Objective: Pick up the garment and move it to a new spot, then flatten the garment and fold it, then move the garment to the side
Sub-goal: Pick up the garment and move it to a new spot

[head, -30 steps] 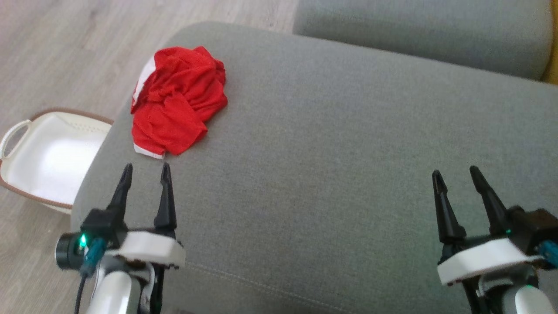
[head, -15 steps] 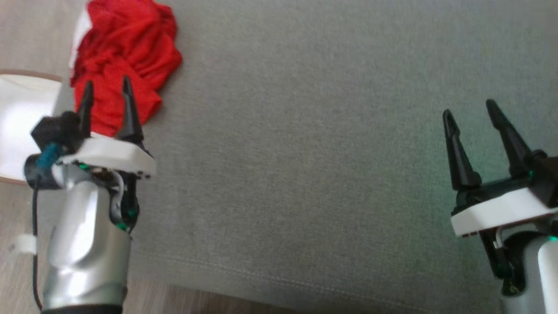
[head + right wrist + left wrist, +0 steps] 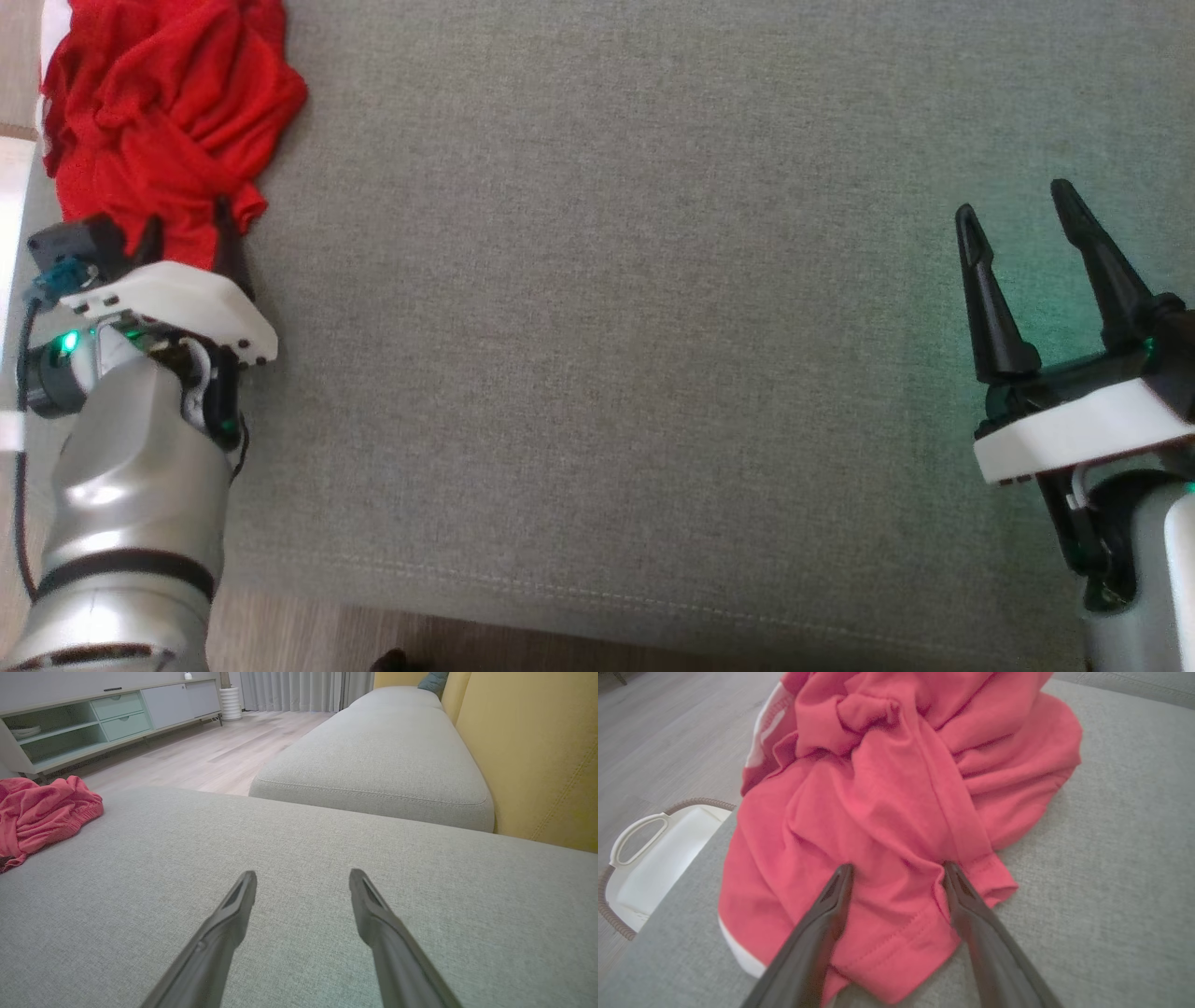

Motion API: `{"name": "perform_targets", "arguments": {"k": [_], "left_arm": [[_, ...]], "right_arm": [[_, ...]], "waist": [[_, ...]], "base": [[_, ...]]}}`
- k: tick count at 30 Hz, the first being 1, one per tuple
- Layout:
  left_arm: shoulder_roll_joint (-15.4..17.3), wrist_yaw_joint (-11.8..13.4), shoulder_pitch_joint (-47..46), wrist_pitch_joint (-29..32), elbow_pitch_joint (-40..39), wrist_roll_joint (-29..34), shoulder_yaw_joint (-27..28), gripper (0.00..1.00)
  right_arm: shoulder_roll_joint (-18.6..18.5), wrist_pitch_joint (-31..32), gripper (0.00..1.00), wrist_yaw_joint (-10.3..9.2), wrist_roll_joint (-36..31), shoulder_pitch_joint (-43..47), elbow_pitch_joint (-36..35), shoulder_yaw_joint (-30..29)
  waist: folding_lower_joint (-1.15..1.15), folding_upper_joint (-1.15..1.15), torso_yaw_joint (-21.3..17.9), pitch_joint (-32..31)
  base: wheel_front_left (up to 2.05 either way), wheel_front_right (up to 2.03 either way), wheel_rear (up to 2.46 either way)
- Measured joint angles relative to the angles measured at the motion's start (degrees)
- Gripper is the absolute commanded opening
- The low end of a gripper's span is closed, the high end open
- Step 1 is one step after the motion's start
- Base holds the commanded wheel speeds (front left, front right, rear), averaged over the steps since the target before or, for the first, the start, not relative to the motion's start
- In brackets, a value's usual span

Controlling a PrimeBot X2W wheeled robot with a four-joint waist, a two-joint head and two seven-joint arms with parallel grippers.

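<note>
Left claw (image 3: pixel 187 224) gapes, seemingly pitched downward; right claw (image 3: pixel 1016 201) gapes too.

Soft even daylight, faint shadows, slight blur, wide-angle edge distortion in wrist views.

A white basket (image 3: pixel 654 858) with a brown woven rim stands on the pale wood floor (image 3: pixel 668 742) just beside a wide grey seat cushion (image 3: pixel 607 327). A second grey cushion (image 3: pixel 373 760) lies along a yellow backrest (image 3: pixel 528 756), opposite a low cabinet (image 3: pixel 93 718).
</note>
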Motion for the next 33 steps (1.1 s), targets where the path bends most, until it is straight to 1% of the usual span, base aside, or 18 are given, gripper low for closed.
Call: {"name": "perform_targets", "arguments": {"k": [1,2,3,6,8,11,14,20,23,26,29,33], "left_arm": [[0.1,-0.35,-0.81,0.33,1.42,-0.22,0.16,0.49],[0.24,-0.64,-1.45,0.33,2.34,-0.43,0.22,0.02],[0.35,-0.99,-2.01,0.33,3.15,-0.41,0.23,0.0],[0.56,-0.98,-2.25,0.31,3.34,-0.41,0.32,0.0],[0.77,-0.63,-1.79,0.32,0.81,-0.4,0.82,0.0],[1.15,0.21,-0.6,0.27,-8.0,-0.18,2.25,0.0],[1.87,0.65,2.05,0.24,-16.12,1.32,3.05,0.0],[1.71,1.76,12.02,0.24,-32.31,3.81,5.15,0.0],[1.15,2.32,17.18,0.23,-39.87,4.71,6.04,0.0],[0.03,2.97,22.96,0.22,-46.0,5.39,6.05,0.0],[-1.58,3.13,28.58,0.15,-51.87,5.73,5.2,0.0],[-2.66,3.14,33.68,0.41,-59.16,5.77,3.19,0.0]], "right_arm": [[0.0,0.0,1.0,0.0,0.0,-0.01,0.01,0.02],[0.0,0.0,1.0,0.0,0.0,-0.01,0.02,0.02],[0.0,-0.01,1.0,0.0,0.07,-0.01,0.07,0.0],[0.03,-0.03,1.0,0.0,0.15,-0.01,0.65,-0.04],[0.1,-0.24,1.0,0.0,0.16,0.01,1.02,-0.13],[0.27,-0.7,1.0,0.0,0.48,0.03,1.93,-0.13],[1.01,-1.48,1.0,0.0,0.49,0.07,2.68,-0.13],[2.5,-3.43,1.0,0.0,1.25,1.04,5.09,-0.16],[3.76,-4.01,1.0,0.0,1.83,2.88,5.95,-0.25],[3.96,-4.37,1.0,0.0,2.0,4.47,6.79,-0.33],[4.3,-4.47,1.0,0.0,2.0,5.27,6.93,-0.37],[5.23,-4.9,1.0,0.0,2.0,5.59,7.02,-0.63]], "waist": [[0.0,0.0,-0.06,-0.14],[0.0,0.0,-0.11,-0.27],[0.0,0.0,-0.14,-0.42],[0.0,0.0,-0.09,-1.28],[0.0,0.0,-0.02,-2.06],[0.0,0.0,0.05,-3.77],[0.0,0.0,-0.02,-5.97],[0.0,0.0,-0.65,-11.6],[-0.01,0.0,-1.29,-14.63],[-0.01,0.0,-2.25,-17.22],[-0.01,0.0,-3.6,-18.99],[-0.01,0.0,-5.77,-20.21]], "base": [[0.0,0.0,0.0],[0.0,0.0,0.0],[0.0,0.0,0.0],[0.0,0.0,0.0],[0.0,0.0,0.0],[0.0,0.0,0.0],[0.0,0.0,0.0],[0.0,0.0,0.0],[0.0,0.0,0.0],[0.0,0.0,0.0],[0.0,0.0,0.0],[0.0,0.0,0.0]]}}
